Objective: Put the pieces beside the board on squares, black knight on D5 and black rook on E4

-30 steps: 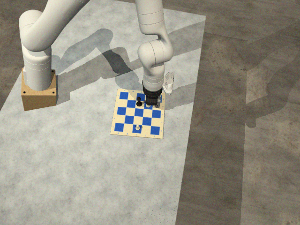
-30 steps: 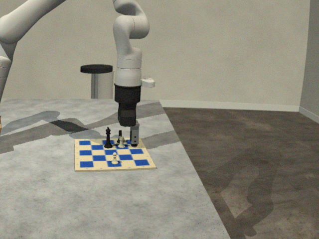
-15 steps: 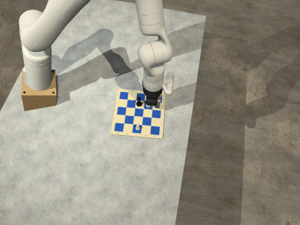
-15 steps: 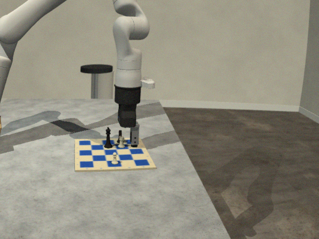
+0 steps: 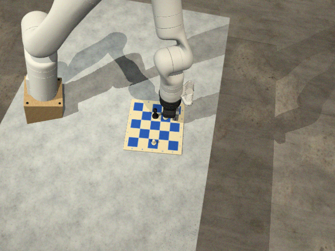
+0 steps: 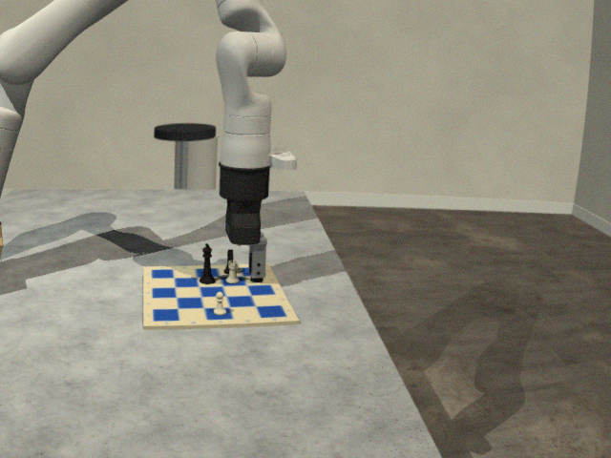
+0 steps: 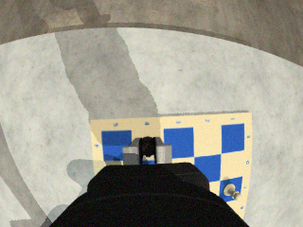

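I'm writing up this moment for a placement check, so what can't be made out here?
- Base of the black piece in the claw: top and exterior, behind the claw; wrist, blurred.
- Foot of the dark piece at the back: exterior, behind a white piece; top, under the claw.
- Board's edge marks: top and exterior, too small.
- Robot's upper arm: top and exterior, cut off by the top edge.

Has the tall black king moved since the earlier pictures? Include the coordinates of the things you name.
No. In the top and exterior views, the black king (image 5: 155, 114) (image 6: 207, 270) stands upright on the same cream square of the board (image 5: 125, 147) (image 6: 147, 305) (image 7: 247, 124).
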Robot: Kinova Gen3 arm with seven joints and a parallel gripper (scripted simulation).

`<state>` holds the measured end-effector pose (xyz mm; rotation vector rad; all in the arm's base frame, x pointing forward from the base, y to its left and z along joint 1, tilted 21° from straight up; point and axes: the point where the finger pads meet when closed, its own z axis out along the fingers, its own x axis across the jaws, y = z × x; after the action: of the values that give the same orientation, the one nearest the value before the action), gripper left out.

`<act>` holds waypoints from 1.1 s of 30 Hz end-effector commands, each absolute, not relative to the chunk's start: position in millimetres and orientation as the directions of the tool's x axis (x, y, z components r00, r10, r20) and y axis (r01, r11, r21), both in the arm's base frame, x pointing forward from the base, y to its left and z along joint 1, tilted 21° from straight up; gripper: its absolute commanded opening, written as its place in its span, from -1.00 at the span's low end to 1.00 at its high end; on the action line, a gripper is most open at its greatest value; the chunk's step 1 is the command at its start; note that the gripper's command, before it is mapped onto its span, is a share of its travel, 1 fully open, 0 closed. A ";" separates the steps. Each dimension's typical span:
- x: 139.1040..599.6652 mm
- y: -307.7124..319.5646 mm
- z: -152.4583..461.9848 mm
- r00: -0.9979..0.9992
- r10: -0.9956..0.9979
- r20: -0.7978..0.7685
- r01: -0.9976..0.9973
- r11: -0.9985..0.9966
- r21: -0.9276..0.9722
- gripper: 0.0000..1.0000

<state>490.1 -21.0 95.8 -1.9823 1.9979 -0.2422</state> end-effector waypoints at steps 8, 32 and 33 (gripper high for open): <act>490.4 -21.1 96.5 0.010 -0.995 -0.103 -0.941 0.026 -0.338 -1.00; 490.4 -21.1 96.5 0.010 -0.995 -0.103 -0.941 0.026 -0.338 -0.13; 490.4 -21.1 96.5 0.010 -0.995 -0.103 -0.941 0.026 -0.338 -0.13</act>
<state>490.1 -21.0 95.8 -1.9823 1.9980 -0.2422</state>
